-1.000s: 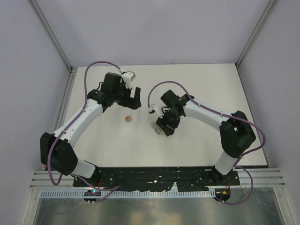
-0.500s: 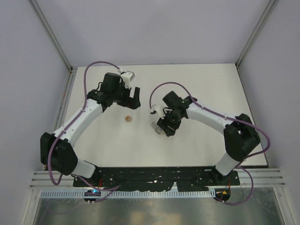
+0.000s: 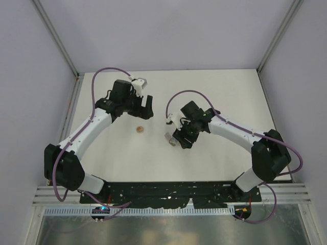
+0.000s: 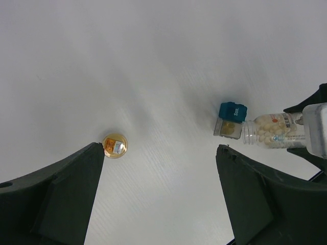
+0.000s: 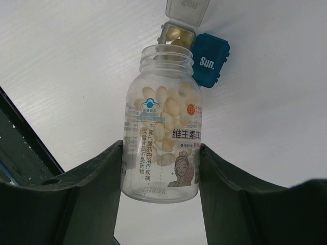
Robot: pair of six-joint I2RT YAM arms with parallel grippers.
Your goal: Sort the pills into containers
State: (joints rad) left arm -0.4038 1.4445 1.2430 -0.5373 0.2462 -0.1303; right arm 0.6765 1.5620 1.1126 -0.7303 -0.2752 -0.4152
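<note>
Right elbow [image 3: 271, 155] is being swung outward; pill bottle [image 5: 161, 117] is being clamped by right end effector [image 5: 161, 148]; left end effector [image 4: 158, 153] is being held apart.

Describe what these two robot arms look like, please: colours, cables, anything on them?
Both the left arm and right arm have smooth white tubular links between chunky black joints. A thin purple cable loops along each one. Each ends in broad, matte black wedge-shaped jaws.
</note>
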